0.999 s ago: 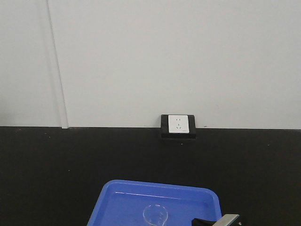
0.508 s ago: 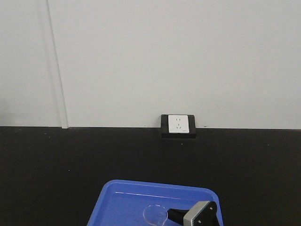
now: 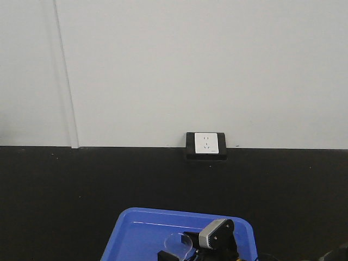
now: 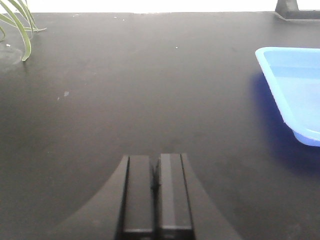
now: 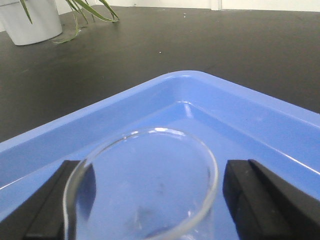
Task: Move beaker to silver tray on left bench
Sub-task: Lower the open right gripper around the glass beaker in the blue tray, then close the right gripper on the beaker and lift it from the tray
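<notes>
Beaker (image 5: 142,192): clear glass, cylindrical, with a thin rolled rim. We see nothing coloured inside it, and the blue below shows straight through the wall. It stands upright inside the blue tray (image 5: 200,100), near the tray's front part in the front view.

Right tool (image 5: 152,172): open, with one black finger (image 5: 260,195) on each side of the beaker at rim height. The left finger shows partly through the glass. On the right a thin strip of blue separates finger and rim. We cannot tell whether the left side is touching.

The tray sits on the matte black surface (image 4: 125,90).

Left tool (image 4: 156,200): fingers closed together with nothing between them, low over the bare surface, well left of the tray edge.

Further out: a white pot (image 5: 35,20) with green leaves at the far left, and a socket (image 3: 206,144) at the foot of the wall.
</notes>
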`<state>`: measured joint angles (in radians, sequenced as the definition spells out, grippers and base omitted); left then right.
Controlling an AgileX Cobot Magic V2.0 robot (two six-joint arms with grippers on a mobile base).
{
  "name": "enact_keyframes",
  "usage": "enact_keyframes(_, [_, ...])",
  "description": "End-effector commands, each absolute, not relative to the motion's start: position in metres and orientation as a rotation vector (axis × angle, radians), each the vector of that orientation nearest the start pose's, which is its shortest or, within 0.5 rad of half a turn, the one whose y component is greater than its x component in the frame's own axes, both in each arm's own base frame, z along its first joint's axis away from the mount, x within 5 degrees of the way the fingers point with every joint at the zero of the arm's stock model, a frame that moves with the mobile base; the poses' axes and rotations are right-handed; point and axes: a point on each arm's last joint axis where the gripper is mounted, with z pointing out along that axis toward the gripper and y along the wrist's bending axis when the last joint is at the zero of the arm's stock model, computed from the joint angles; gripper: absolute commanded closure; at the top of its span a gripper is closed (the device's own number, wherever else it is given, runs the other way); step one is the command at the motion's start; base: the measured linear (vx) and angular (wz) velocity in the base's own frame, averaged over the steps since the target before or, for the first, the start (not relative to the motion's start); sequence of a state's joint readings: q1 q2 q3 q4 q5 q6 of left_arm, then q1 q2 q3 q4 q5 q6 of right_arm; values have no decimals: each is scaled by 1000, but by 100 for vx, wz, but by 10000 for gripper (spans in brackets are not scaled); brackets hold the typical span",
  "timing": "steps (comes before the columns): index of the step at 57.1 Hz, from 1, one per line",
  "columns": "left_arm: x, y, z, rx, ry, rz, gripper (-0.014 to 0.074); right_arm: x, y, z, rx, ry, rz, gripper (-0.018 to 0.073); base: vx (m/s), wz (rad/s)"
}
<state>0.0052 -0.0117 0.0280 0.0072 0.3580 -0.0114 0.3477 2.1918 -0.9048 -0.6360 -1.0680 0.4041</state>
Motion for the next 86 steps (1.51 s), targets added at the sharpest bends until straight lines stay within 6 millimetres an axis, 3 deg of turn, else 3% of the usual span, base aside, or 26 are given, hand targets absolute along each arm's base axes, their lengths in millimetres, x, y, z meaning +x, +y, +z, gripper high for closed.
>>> enact_keyframes(1, [54, 0, 170, -11, 1792, -7, 595, 350, 177, 113, -632, 1595, 797, 19, 0, 0])
enact_keyframes(7, [54, 0, 170, -11, 1792, -7, 595, 350, 177, 110, -633, 1605, 796, 115, 0, 0])
enact_keyframes(22, [54, 0, 170, -11, 1792, -7, 595, 349, 178, 116, -638, 1578, 811, 577, 0, 0])
enact_keyframes(31, [54, 0, 170, -11, 1792, -7, 595, 345, 180, 142, -675, 1544, 831, 567, 0, 0])
enact_keyframes(38, [54, 0, 170, -11, 1792, -7, 595, 341, 177, 178, -687, 1548, 799, 566, 0, 0])
enact_keyframes(47, [54, 0, 170, -11, 1792, -7, 595, 327, 165, 240, -642, 1609, 712, 566, 0, 0])
enact_keyframes(57, [54, 0, 170, -11, 1792, -7, 595, 291, 140, 307, -606, 1687, 556, 566, 0, 0])
enact_keyframes(69, [54, 0, 170, -11, 1792, -7, 595, 228, 109, 376, -573, 1617, 432, 566, 0, 0])
enact_keyframes(77, [54, 0, 170, -11, 1792, -7, 595, 196, 99, 389, -502, 1618, 547, 566, 0, 0])
enact_keyframes(86, [54, 0, 170, -11, 1792, -7, 595, 173, 79, 367, -433, 1644, 495, 566, 0, 0])
